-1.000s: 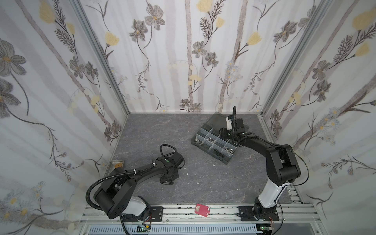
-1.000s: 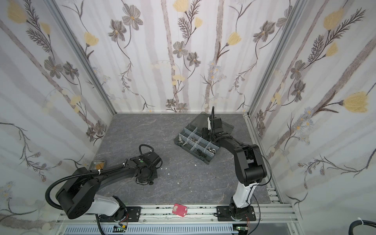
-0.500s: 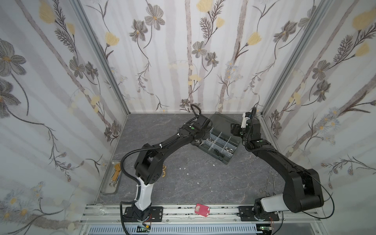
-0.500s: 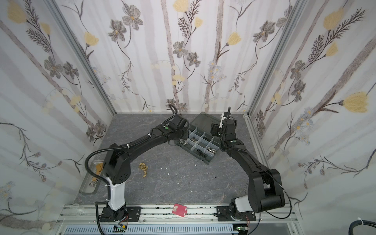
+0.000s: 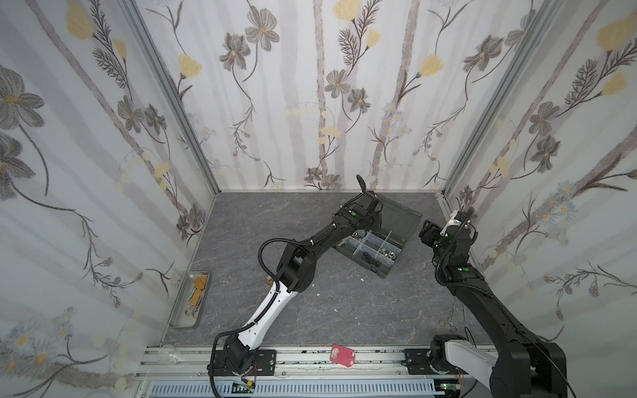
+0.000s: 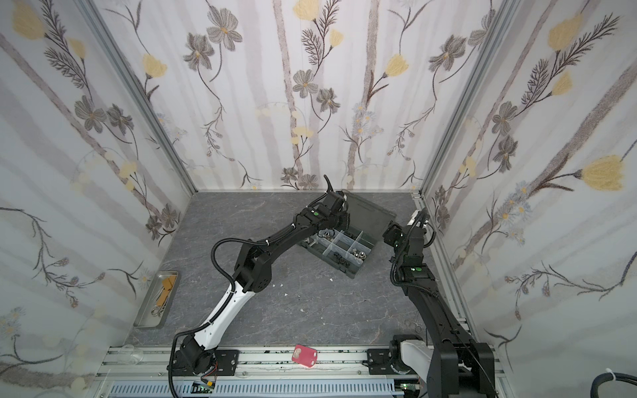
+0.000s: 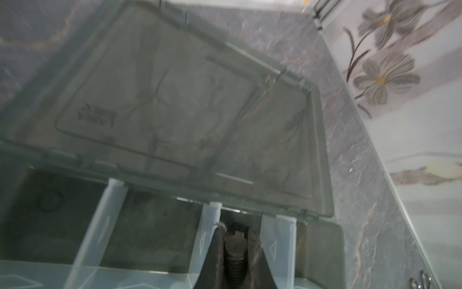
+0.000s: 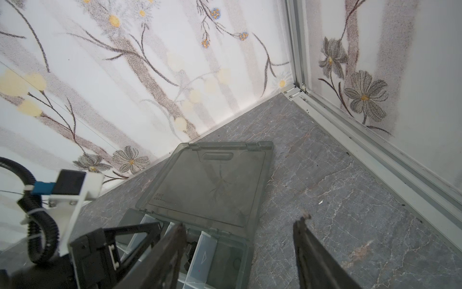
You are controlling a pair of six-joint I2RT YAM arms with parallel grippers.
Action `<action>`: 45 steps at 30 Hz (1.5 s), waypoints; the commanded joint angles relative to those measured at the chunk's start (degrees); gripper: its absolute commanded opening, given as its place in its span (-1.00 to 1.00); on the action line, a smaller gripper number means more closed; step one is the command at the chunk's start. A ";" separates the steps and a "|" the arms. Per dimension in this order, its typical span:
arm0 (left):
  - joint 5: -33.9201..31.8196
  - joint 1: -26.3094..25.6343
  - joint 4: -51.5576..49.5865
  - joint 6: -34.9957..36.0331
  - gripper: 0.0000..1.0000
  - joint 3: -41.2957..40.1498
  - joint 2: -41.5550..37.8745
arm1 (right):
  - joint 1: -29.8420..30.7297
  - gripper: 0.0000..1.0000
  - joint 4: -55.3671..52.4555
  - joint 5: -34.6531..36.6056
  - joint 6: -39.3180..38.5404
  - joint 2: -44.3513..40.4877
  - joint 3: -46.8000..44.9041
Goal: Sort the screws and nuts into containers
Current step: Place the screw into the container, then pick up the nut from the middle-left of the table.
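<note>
Left desk (image 5: 241,224) edge: one steel tray (image 5: 189,299) along the wall, broad bare room beside. Centre-back: left end effector (image 7: 237,228) clamped on one black screw (image 7: 234,265) above the containers (image 7: 155,225), lid (image 5: 396,215) flat open. Right end effector (image 8: 241,225) spread wide, empty, beside the lid's right edge, near the right wall.

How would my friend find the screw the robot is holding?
Find the dark grey box, lid open, near the back wall. The left hand hangs over its cells beside the lid. Only this black screw is pinched in a hand; other pieces lie loose.
</note>
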 commanded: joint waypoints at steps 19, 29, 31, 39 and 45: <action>-8.07 -1.46 11.73 5.77 0.12 -18.77 -24.30 | 2.89 0.37 7.93 -18.40 -4.84 7.08 2.84; -16.92 15.72 18.77 -7.13 0.17 -77.36 -66.60 | 29.67 0.24 1.31 -29.27 -22.53 26.91 17.03; -17.52 20.36 16.00 -9.99 0.16 -85.47 -73.28 | 35.09 0.19 -1.50 -28.61 -26.14 33.14 21.57; -15.49 30.90 7.99 -17.47 0.08 -104.20 -87.85 | 50.38 0.00 -9.80 -28.13 -32.43 53.69 41.77; -16.28 32.37 10.35 -18.49 0.10 -108.15 -90.01 | 53.61 0.00 -11.26 -27.95 -33.40 63.06 51.91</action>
